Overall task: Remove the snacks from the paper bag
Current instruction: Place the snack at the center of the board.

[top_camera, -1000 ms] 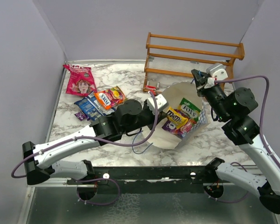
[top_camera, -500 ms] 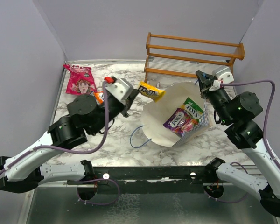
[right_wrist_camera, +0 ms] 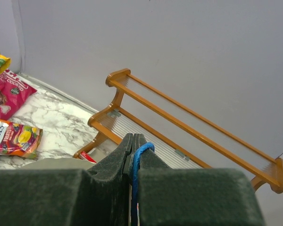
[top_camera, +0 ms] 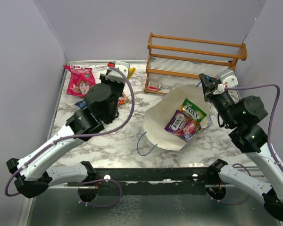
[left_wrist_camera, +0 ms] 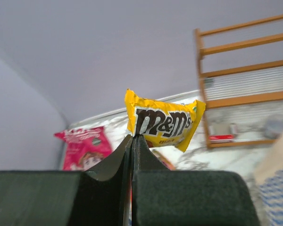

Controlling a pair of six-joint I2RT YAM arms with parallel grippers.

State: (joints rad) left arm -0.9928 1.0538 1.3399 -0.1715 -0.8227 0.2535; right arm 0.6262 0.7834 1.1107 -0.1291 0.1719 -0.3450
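Observation:
The paper bag lies open toward the camera, cream inside, with a green packet and a purple packet in it. My right gripper is shut on the bag's blue cord handle at the far rim. My left gripper is shut on a corner of a yellow M&M's packet, held in the air above the table's back left. A pink-red bag with a face lies flat to the left of it. An orange packet lies beside that one, mostly hidden under the left arm in the top view.
A wooden rack stands against the back wall, just behind the paper bag. The bag's other blue cord handle trails on the marble in front. Grey walls close off the left, back and right sides.
My left gripper has come out of the paper bag with the yellow packet and carried it up and to the back left. The right gripper keeps its hold on the handle.

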